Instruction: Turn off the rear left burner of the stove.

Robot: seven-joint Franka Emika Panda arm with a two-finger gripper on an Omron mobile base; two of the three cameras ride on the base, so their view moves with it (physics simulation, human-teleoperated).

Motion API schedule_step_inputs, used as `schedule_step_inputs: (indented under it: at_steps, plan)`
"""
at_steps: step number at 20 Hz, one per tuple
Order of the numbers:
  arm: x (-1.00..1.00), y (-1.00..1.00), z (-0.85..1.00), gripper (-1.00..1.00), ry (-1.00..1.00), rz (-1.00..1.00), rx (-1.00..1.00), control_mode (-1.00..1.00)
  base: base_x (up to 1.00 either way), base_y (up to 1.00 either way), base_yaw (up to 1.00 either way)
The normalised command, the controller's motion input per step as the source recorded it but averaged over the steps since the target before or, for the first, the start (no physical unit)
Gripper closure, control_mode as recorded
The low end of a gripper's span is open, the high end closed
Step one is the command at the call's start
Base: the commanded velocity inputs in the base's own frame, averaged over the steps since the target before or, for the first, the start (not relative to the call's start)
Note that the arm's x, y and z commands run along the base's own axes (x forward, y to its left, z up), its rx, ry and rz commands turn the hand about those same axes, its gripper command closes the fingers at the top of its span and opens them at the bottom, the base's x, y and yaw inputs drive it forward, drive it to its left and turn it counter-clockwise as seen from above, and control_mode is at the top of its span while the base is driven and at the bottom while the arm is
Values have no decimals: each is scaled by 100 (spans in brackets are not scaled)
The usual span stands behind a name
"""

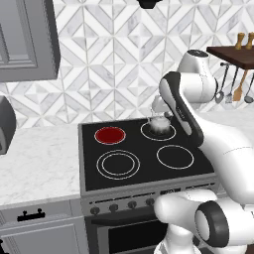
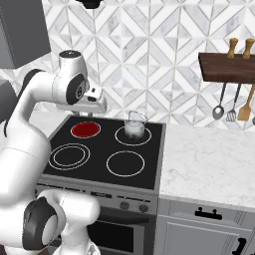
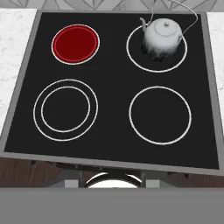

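Observation:
The stove [image 1: 144, 149] [image 2: 99, 144] [image 3: 113, 87] is a grey steel range with a black glass top. Its rear left burner [image 1: 110, 135] [image 2: 85, 129] [image 3: 75, 43] glows solid red inside a thin white ring. Small dark knobs [image 1: 113, 207] [image 2: 124, 204] line the front panel, above the dark oven door. My gripper [image 2: 102, 107] hangs high over the front edge of the cooktop, well above the burners and far from the knobs. Its fingers are hidden, so I cannot tell how they stand. The hand view looks straight down on all the burners.
A white kettle [image 1: 159, 124] [image 2: 134, 127] [image 3: 162, 37] sits on the rear right burner. Marble counters [image 1: 39, 163] [image 2: 209, 159] flank the stove. A wooden shelf [image 2: 226, 67] with hanging utensils is on the right wall. A dark appliance [image 1: 4, 124] stands at the far left.

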Motion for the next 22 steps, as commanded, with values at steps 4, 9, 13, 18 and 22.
schedule_step_inputs:
  at_steps: [4, 9, 13, 18, 22]
  plan:
    - [-27, 9, -1, -100, -2, 4, -1, -100, 0, 0, 0]
    - [-59, 59, -25, -100, 0, 15, -18, -100, 0, 0, 0]
    - [-66, 85, -36, -100, -1, 23, -27, -100, 0, 0, 0]
    - [-51, 74, -42, -100, 0, 22, -28, -100, 0, 0, 0]
    - [-40, 52, -41, -100, 0, 20, -29, -100, 0, 0, 0]
